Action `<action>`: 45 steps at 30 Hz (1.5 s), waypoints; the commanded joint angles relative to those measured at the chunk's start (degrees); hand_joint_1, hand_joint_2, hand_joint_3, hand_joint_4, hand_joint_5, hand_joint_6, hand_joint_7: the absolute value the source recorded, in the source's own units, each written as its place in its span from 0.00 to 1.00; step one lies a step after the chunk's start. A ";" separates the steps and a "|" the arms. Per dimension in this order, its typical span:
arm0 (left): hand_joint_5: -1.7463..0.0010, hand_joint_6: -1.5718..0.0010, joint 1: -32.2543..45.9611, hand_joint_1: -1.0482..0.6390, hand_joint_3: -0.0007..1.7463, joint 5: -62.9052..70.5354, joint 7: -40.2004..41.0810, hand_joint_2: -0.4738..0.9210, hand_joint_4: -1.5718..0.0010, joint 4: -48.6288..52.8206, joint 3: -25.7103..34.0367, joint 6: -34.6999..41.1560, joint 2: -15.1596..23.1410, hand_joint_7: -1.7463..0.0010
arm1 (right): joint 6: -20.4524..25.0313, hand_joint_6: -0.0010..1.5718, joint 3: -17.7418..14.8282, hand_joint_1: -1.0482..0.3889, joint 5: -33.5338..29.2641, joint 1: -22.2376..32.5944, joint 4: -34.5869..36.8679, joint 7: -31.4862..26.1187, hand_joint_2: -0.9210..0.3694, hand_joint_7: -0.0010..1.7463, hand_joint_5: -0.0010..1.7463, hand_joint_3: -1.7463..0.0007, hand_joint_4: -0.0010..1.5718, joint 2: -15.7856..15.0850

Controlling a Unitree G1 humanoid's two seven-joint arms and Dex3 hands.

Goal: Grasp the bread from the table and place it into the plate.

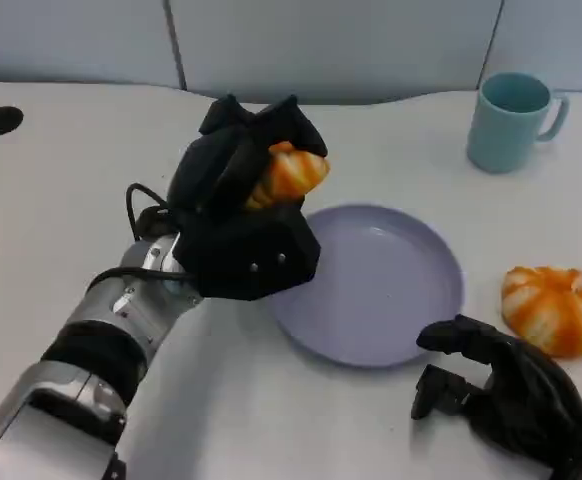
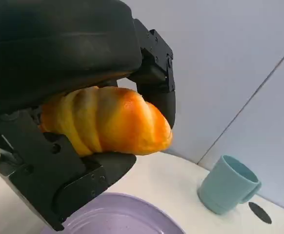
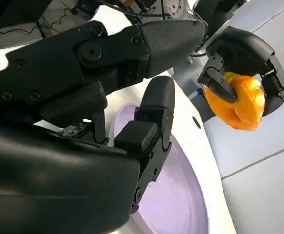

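Nearest the camera, the right hand (image 1: 511, 395) rested empty and spread by the table's (image 1: 51, 230) near edge. Above the lavender plate's (image 1: 411, 300) left rim, the left hand (image 1: 241, 210) gripped the bread roll (image 1: 289, 175); carrying seemed underway, lowering and releasing over the plate next.

— Silver left forearm (image 1: 101, 340), banded black, with a black cable loop toward 12 o'clock.
— Blocky matte-black left hand (image 1: 241, 200), small screws on the shell. Same black for the right hand (image 1: 511, 395).

no readable text, labels, brands, numbers or signs on anything in view
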 commanded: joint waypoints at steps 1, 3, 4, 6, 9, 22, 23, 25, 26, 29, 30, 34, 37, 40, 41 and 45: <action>0.00 0.49 -1.25 0.49 0.88 2.60 -1.14 0.60 0.38 0.11 -2.46 -2.63 0.36 0.00 | 0.74 0.46 0.43 0.39 -0.62 1.97 -0.52 -1.14 0.00 0.48 0.83 0.86 0.38 -0.26; 0.00 0.49 -1.30 0.48 0.88 2.75 -1.06 0.60 0.38 0.27 -2.44 -2.82 0.36 0.00 | 0.80 0.46 0.46 0.39 -0.62 2.03 -0.64 -1.20 0.00 0.48 0.83 0.86 0.38 -0.26; 0.00 0.49 -1.31 0.48 0.88 2.81 -1.04 0.60 0.38 0.32 -2.41 -2.88 0.36 0.00 | 0.82 0.45 0.46 0.39 -0.62 2.04 -0.68 -1.22 0.00 0.48 0.84 0.86 0.38 -0.26; 0.00 0.49 -1.33 0.48 0.88 2.88 -1.02 0.60 0.38 0.38 -2.37 -2.95 0.34 0.00 | 0.84 0.45 0.48 0.39 -0.61 2.07 -0.73 -1.24 0.00 0.49 0.84 0.86 0.38 -0.26; 0.00 0.49 -1.34 0.48 0.88 2.90 -1.01 0.60 0.38 0.41 -2.35 -2.98 0.34 0.00 | 0.87 0.45 0.51 0.39 -0.59 2.09 -0.79 -1.29 0.00 0.49 0.84 0.86 0.37 -0.26; 0.00 0.49 -6.74 0.45 0.76 10.09 -2.71 0.67 0.36 6.75 -9.96 -2.68 -2.29 0.00 | -0.72 0.44 -2.20 0.40 1.18 -0.32 5.27 1.19 0.00 0.51 0.85 0.88 0.39 -1.35; 0.00 0.49 -6.80 0.45 0.75 10.10 -2.66 0.67 0.36 6.85 -9.98 -2.75 -2.29 0.00 | -0.94 0.44 -2.31 0.40 1.19 -0.46 5.63 1.38 0.00 0.51 0.85 0.88 0.39 -1.35; 0.00 0.49 -6.88 0.45 0.75 10.09 -2.61 0.67 0.36 7.03 -10.01 -2.84 -2.32 0.00 | -1.25 0.44 -2.50 0.40 1.12 -0.68 6.15 1.65 0.00 0.51 0.85 0.88 0.39 -1.33; 0.00 0.49 -6.91 0.45 0.75 10.08 -2.58 0.67 0.36 7.09 -10.02 -2.87 -2.32 0.00 | -1.36 0.44 -2.56 0.40 1.08 -0.77 6.34 1.75 0.00 0.51 0.85 0.88 0.39 -1.32; 0.00 0.48 -6.95 0.45 0.75 10.07 -2.55 0.67 0.35 7.18 -10.04 -2.91 -2.33 0.00 | -1.60 0.44 -2.64 0.40 1.05 -0.90 6.69 1.90 0.00 0.51 0.85 0.88 0.39 -1.31; 0.00 0.48 -6.95 0.45 0.75 10.07 -2.54 0.67 0.35 7.19 -10.04 -2.91 -2.33 0.00 | -1.65 0.44 -2.65 0.40 1.05 -0.93 6.76 1.92 0.00 0.51 0.85 0.88 0.39 -1.32; 0.00 0.48 -7.13 0.45 0.76 10.36 -3.35 0.67 0.35 7.20 -10.44 -2.49 -2.48 0.00 | -1.99 0.44 -3.01 0.41 1.12 -0.78 6.99 1.70 0.00 0.52 0.85 0.88 0.39 -1.48; 0.00 0.46 -7.35 0.45 0.78 10.70 -4.63 0.66 0.34 7.11 -11.12 -1.83 -2.62 0.00 | -2.49 0.41 -3.54 0.41 1.20 -0.47 7.21 1.29 0.00 0.60 0.86 0.87 0.40 -1.66; 0.00 0.46 -7.33 0.45 0.79 10.52 -4.76 0.66 0.33 6.98 -11.27 -1.73 -2.57 0.00 | -2.63 0.41 -3.59 0.41 1.17 -0.53 7.36 1.34 0.00 0.61 0.86 0.87 0.40 -1.64; 0.00 0.46 -7.33 0.45 0.79 10.48 -4.77 0.66 0.33 6.96 -11.31 -1.71 -2.56 0.00 | -2.66 0.41 -3.60 0.41 1.16 -0.54 7.39 1.36 0.00 0.61 0.86 0.87 0.40 -1.63; 0.28 0.68 -6.89 0.37 0.49 7.24 -13.14 0.78 0.59 7.26 -9.93 -1.89 -2.01 0.33 | -1.77 0.41 -2.94 0.41 0.81 0.04 5.43 0.48 0.00 0.61 0.86 0.88 0.40 -1.29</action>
